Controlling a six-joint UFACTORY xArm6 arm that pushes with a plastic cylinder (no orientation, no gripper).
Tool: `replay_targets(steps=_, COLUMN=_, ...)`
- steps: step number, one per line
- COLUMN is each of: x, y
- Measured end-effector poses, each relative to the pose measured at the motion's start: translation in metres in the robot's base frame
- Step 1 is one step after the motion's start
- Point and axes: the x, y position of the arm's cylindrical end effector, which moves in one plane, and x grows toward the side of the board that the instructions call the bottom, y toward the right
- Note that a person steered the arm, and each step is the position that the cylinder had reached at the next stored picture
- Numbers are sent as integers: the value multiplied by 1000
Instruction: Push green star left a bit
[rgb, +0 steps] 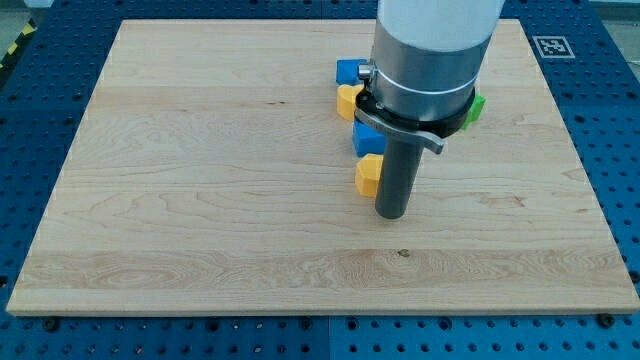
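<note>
We carry no pincer; my tip (393, 215) rests just right of the yellow block (368, 175), short of the half-hidden green star (474, 106).

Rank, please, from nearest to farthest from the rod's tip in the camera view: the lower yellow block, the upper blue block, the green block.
From my tip:
1. Lower yellow block, right beside the tip, on its left.
2. Green block, up and right, mostly hidden behind the arm.
3. Upper blue block, toward the view's top, left of the arm.

Wooden board (200, 180) carries two blue blocks (349, 71), two yellow blocks (369, 175), green block (476, 106), clustered upper right.
</note>
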Motion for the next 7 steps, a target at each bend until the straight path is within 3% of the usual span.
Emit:
replay_targets(steps=2, x=10, y=4)
replay_targets(steps=5, x=100, y=49)
replay_targets(steps=7, x=100, y=48)
